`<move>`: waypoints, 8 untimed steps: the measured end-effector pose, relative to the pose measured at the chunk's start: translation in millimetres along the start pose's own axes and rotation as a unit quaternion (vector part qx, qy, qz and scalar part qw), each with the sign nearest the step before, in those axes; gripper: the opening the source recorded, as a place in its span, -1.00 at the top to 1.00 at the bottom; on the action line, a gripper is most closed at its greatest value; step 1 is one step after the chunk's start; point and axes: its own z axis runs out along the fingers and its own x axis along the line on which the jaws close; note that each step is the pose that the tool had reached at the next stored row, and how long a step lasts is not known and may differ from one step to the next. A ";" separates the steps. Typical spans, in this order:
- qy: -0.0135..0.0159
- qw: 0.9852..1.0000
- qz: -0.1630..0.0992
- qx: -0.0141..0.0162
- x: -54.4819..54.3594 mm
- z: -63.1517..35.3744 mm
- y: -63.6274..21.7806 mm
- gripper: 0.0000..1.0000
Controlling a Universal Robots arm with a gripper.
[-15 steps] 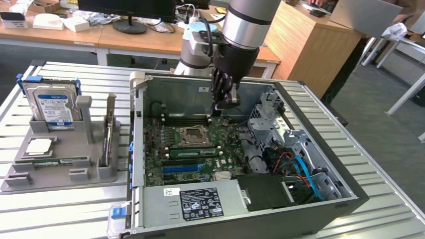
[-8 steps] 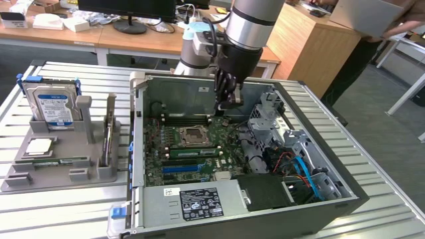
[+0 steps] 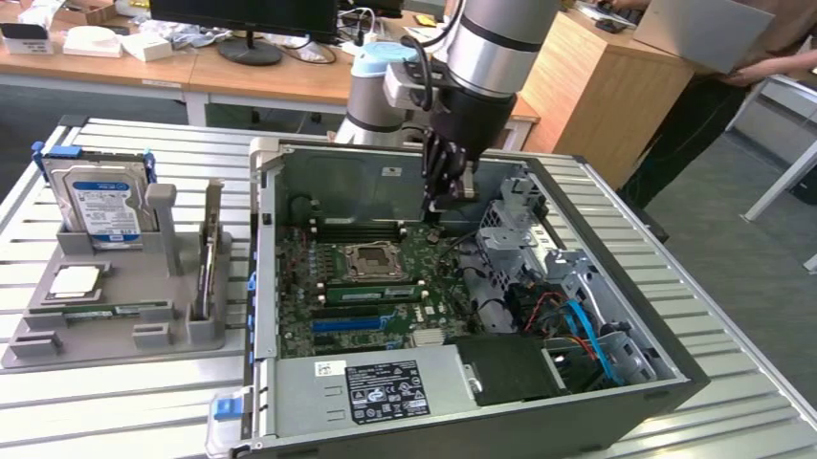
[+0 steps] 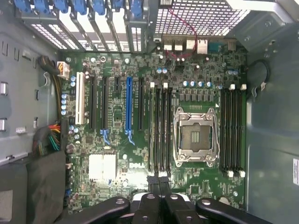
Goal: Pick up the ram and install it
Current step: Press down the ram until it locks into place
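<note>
At the left, on the slatted metal desk (image 3: pixel 115 421), a grey plastic parts holder (image 3: pixel 179 335) keeps pieces slotted for easy picking. The ram (image 3: pixel 109 308), a long thin green circuit-board stick, lies low in the holder at the exterior view's left, its long axis running across that view toward the open black computer case (image 3: pixel 511 421), with a similar thin board (image 3: pixel 207 258) standing on edge just beside it. The case lies on its side so the green motherboard (image 4: pixel 196 79) faces up at the black gripper (image 3: pixel 445 201), which hangs over it fully closed; whether anything is pinched, cannot tell.
</note>
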 end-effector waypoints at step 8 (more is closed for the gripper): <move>0.000 1.000 0.000 0.000 0.0 -0.3 -12.0 0.80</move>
